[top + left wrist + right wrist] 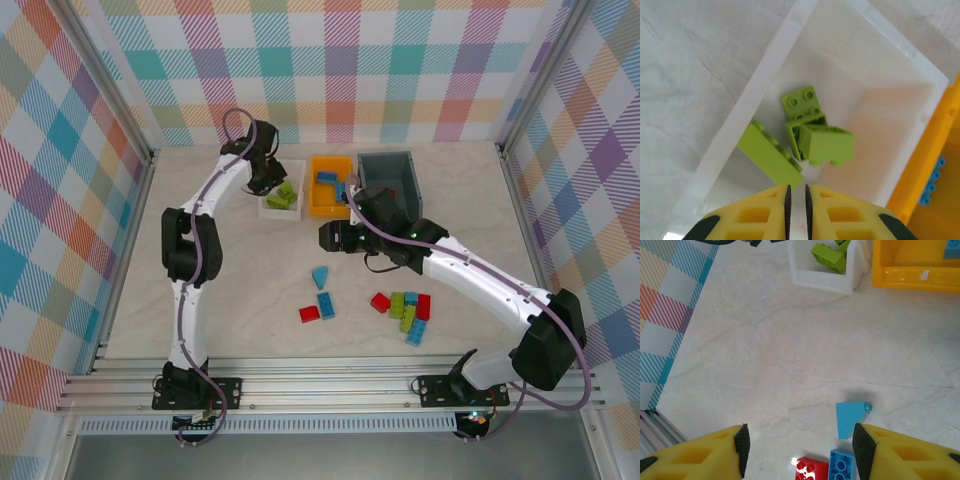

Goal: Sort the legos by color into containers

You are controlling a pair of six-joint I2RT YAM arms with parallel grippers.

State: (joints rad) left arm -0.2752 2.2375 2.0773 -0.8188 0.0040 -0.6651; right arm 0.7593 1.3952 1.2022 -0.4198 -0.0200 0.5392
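From above we see two white arms reaching over a pale table walled with pastel plaid. Three bins sit in a row at the far side: a white tray, an orange bin just to its right, and a dark grey bin beside that.

The left gripper hangs over the near end of the tray. Its yellow fingers are drawn almost together with only a thin slit between them, and they hold nothing. Below it in the tray lie four lime green bricks, clustered and touching. One has its studs up, and the others are tipped on their sides. A blue brick shows inside the orange bin.

The right gripper is over the middle of the table with its fingers spread wide and empty. Just under it lie a blue sloped brick, a red brick and a blue studded brick. To the right of those, a loose cluster of mixed bricks in red, green and blue rests near the right arm.
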